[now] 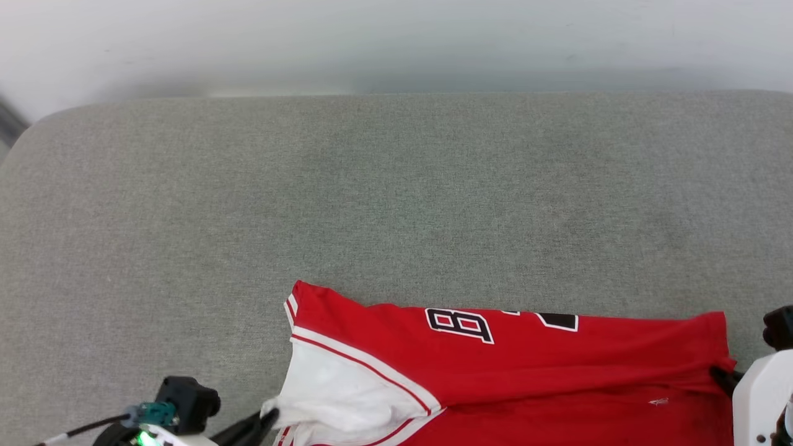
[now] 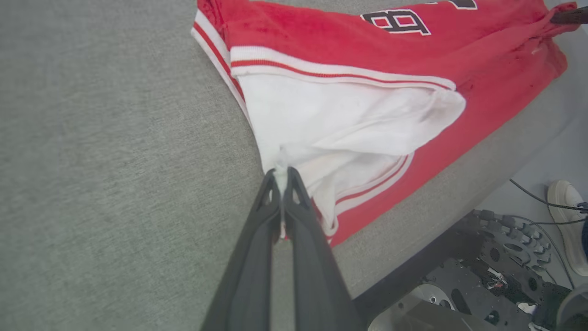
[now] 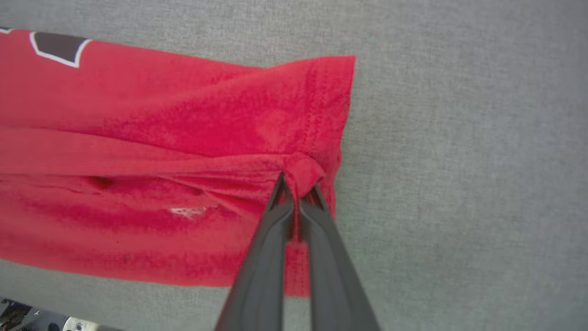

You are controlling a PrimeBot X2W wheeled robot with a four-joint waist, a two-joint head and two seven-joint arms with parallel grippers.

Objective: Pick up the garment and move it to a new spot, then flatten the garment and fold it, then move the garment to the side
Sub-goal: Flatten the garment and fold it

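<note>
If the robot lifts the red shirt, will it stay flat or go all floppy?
Probably floppy: the red shirt bunches and creases where the left tool and right tool pinch it. Between them it would likely sag.

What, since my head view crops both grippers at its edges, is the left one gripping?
Observer: The left gripper is shut on a pinch of the white sleeve of the shirt.
Operator: And the right one?
Observer: The right gripper is shut on a bunched fold of red cloth close to the shirt's hem corner.
Operator: Anything near the base I should know about?
Observer: A person's white shoe stands on the floor past the edge of the grey surface.
</note>
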